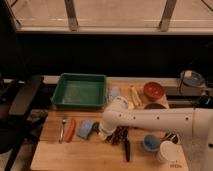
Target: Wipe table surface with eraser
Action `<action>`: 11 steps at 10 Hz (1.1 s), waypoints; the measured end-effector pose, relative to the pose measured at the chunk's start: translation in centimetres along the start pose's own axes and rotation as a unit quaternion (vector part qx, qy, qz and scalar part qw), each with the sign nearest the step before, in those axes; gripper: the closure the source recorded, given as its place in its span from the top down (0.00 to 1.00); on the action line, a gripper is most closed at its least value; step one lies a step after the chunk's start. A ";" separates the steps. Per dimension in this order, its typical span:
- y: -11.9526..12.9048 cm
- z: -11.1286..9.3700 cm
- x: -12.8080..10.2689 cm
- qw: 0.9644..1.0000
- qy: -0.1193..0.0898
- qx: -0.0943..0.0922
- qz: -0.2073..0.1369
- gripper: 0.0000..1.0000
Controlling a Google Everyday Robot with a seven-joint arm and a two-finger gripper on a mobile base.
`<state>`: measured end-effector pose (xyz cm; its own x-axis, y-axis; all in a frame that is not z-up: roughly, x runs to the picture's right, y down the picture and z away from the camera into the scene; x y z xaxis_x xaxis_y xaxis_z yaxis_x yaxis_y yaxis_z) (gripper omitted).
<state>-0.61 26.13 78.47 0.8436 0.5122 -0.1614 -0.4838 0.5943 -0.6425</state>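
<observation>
The light-brown wooden table surface [55,155] fills the lower middle of the camera view. A small pale blue block, the eraser [95,127], lies on it. My white arm reaches in from the right. My gripper [117,135] points down at the board just right of the eraser, and its dark fingers are shut. The eraser's right end is in view by the fingers, but I cannot tell whether the fingers touch it.
A green tray [80,90] stands behind the gripper. A fork [62,130] and an orange-red tool [71,129] lie to the left. A black-handled knife [126,148] lies just right of the gripper. A blue cup [151,142], a white cup [167,151] and a red bowl [153,90] stand to the right.
</observation>
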 end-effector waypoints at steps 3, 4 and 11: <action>-2.3 -1.0 3.3 0.999 0.015 0.018 0.040 0.00; -3.3 -1.3 3.7 0.998 0.020 0.023 0.047 0.00; -4.3 -0.1 -2.4 0.999 0.028 0.028 -0.004 0.00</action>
<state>-0.52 22.30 81.52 0.8587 0.4726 -0.1983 -0.4872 0.6327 -0.6019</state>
